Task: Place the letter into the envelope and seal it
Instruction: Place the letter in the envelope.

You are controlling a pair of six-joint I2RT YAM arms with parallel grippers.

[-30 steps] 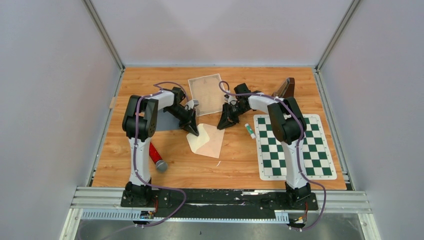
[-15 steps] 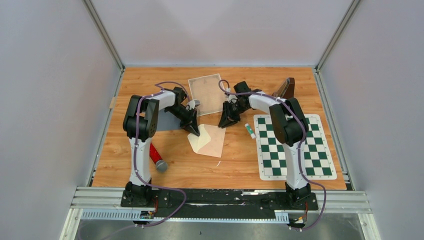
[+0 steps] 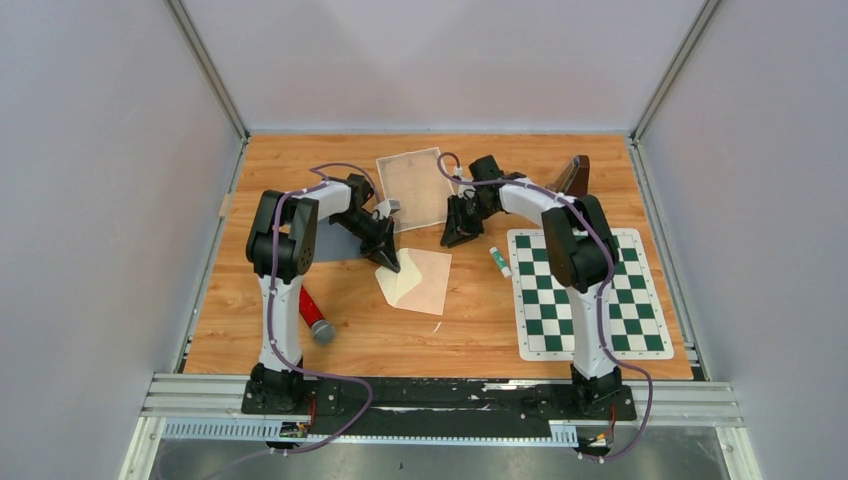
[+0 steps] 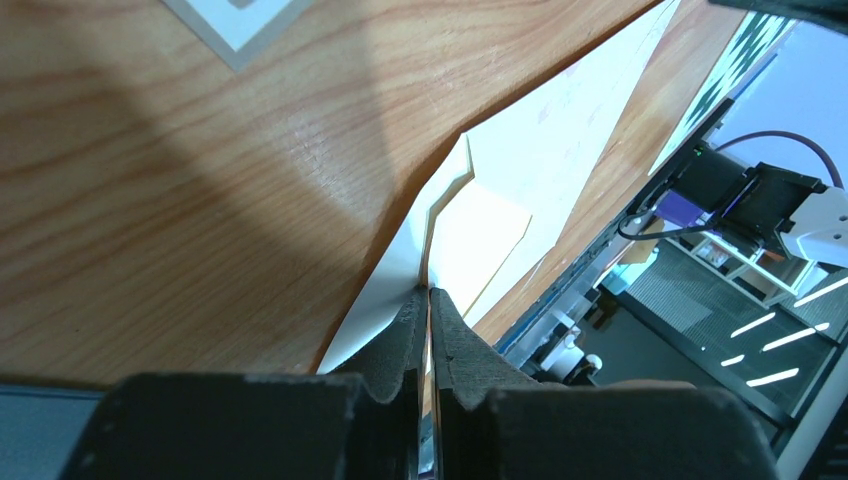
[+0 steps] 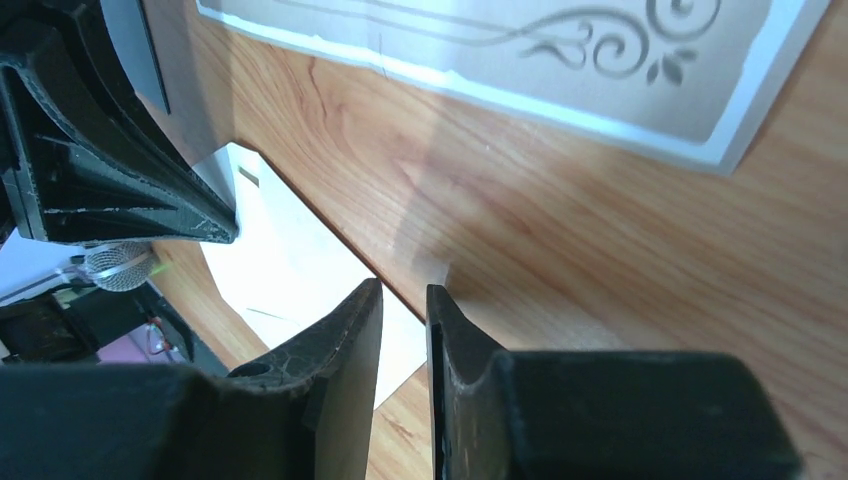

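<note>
A cream envelope [image 3: 420, 281] lies flat on the wooden table between the arms. My left gripper [image 3: 388, 264] is shut on the envelope's left edge; in the left wrist view the pads [image 4: 428, 292] pinch a thin paper edge, with a white layer [image 4: 560, 130] and a cream layer [image 4: 480, 228] beyond them. I cannot tell whether the white layer is the letter. My right gripper [image 3: 453, 240] hovers just behind the envelope's far right corner, apart from it. Its jaws [image 5: 403, 288] stand slightly open with nothing between them.
A tan sheet with a white border and scroll ornament [image 3: 412, 188] lies behind the grippers. A grey sheet [image 3: 335, 240] sits under the left arm. A glue stick [image 3: 499, 261] and a green chessboard mat [image 3: 590, 295] lie to the right, a red microphone [image 3: 315, 317] to the near left, and a brown block [image 3: 574, 176] at the far right.
The right gripper has drawn back from the envelope's far right corner and its jaws have parted a little. The left gripper keeps its pinch on the envelope.
</note>
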